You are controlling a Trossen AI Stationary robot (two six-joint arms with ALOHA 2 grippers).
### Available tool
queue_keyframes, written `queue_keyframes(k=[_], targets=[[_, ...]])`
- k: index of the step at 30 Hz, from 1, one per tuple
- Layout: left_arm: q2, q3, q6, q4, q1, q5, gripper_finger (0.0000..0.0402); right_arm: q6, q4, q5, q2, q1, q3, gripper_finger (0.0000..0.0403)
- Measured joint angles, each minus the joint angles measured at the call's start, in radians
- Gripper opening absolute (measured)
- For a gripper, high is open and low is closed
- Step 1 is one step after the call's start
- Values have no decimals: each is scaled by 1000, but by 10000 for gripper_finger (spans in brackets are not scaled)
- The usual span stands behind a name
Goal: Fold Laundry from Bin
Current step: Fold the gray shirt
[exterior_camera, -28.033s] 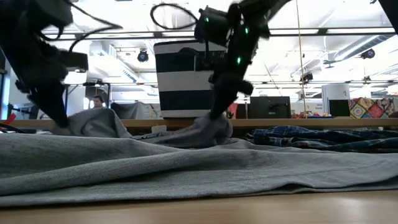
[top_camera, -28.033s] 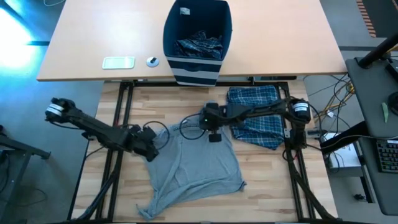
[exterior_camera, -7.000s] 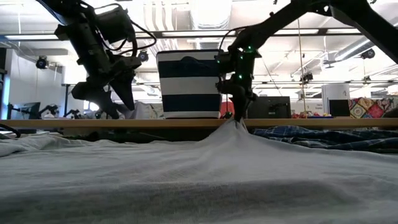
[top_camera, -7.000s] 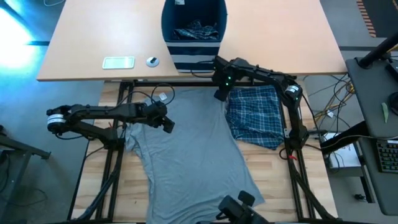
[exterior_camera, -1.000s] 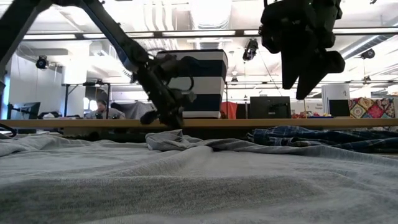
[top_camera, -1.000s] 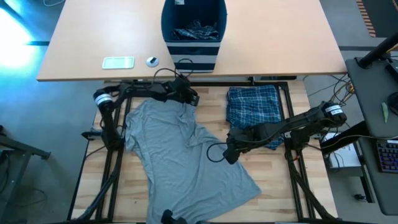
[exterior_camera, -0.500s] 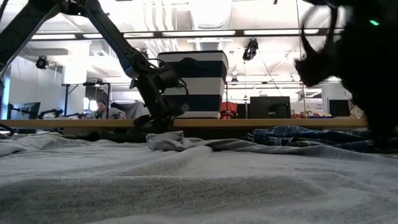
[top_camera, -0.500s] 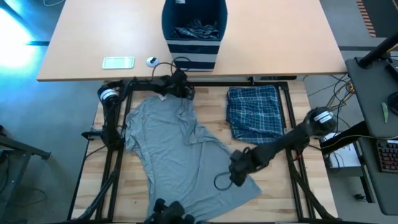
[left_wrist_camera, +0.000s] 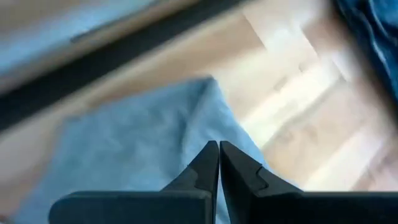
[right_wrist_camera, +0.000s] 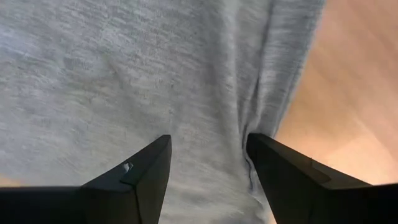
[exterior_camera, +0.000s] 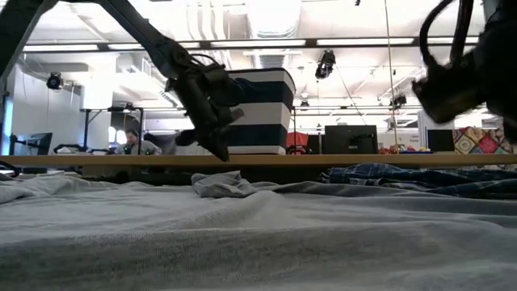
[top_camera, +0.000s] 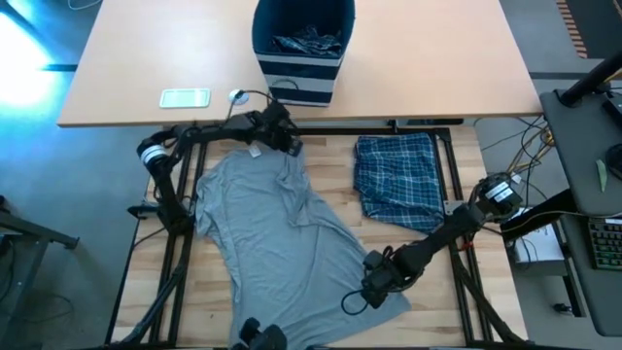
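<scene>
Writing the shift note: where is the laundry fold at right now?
Done: one plaid garment lies folded on the wooden table.
In hand: the grey T-shirt is spread flat, unfolded. The right gripper, open, is over its lower corner; the left gripper, shut, is above its top edge, holding nothing.
Left: folding the T-shirt, then the plaid laundry in the striped bin.

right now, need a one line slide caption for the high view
Grey T-shirt spread on the table: left gripper, shut, above its top edge; right gripper, open, over its lower corner; folded plaid garment alongside.
</scene>
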Motion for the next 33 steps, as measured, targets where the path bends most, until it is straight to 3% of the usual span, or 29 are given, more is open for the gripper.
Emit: queue_keyframes(k=[9,19,27,33], targets=[[151,49,-6,54,-20,79,0,15,11,6,-38,36,80,219],[361,316,79,-143,-6,91,0,217,79,41,20,154,31,219],[394,385,85,-188,15,29,0,334,207,-25,173,235,47,219],[388,383,100,-209,39,-12,0,421,211,-53,154,280,62,219]])
